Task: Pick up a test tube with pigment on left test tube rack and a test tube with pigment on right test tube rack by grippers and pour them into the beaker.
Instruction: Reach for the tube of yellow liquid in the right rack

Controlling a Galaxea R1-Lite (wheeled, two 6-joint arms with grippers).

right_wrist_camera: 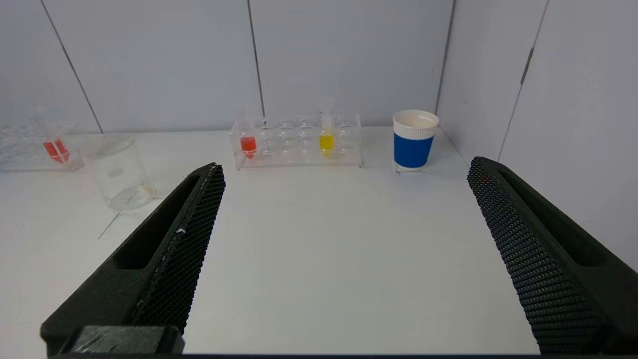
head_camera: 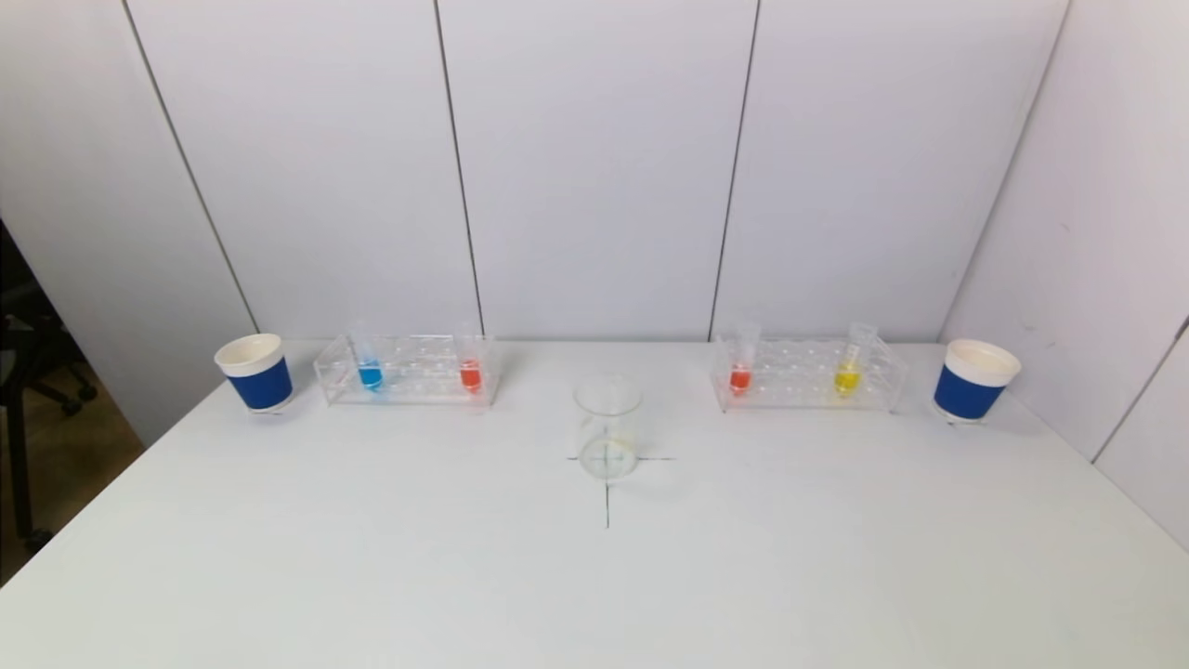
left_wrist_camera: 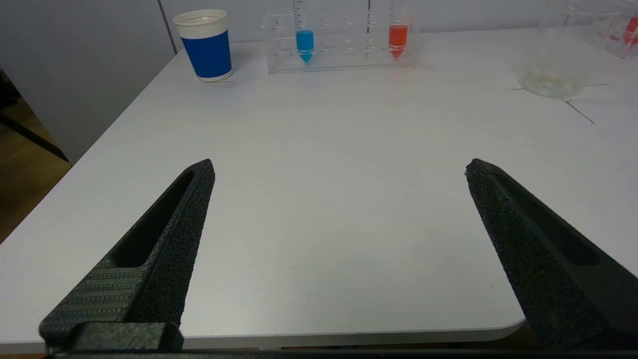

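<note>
**Both grippers wide open at the near edge, tubes sitting in their racks**

The left gripper point(left_wrist_camera: 339, 167) is hanging low over the near left part of the white counter point(head_camera: 594, 576), its two black fingers point(left_wrist_camera: 164, 234) spreading far apart and holding nothing. It is pointing across the counter toward the left test tube rack point(head_camera: 409, 370), which is standing well away at the back. The right gripper point(right_wrist_camera: 346, 167) is posing the same way on the near right side, its fingers point(right_wrist_camera: 528, 249) standing wide apart and empty, aimed toward the right test tube rack point(head_camera: 806, 373). Neither arm is showing in the head view.

In the left rack a blue-pigment tube point(head_camera: 370, 372) is standing upright near the rack's left end and a red-pigment tube point(head_camera: 470, 372) near its right end. In the right rack a second red tube point(head_camera: 740, 374) is standing near the left end, while a yellow-pigment tube point(head_camera: 847, 374) near the right end is leaning slightly.

The clear beaker point(head_camera: 607, 426) is sitting between the two racks and a little nearer the robot, on a thin cross drawn on the counter. A blue paper cup point(head_camera: 255, 373) is standing just left of the left rack, and another blue cup point(head_camera: 973, 381) is standing just right of the right rack, both upright
</note>
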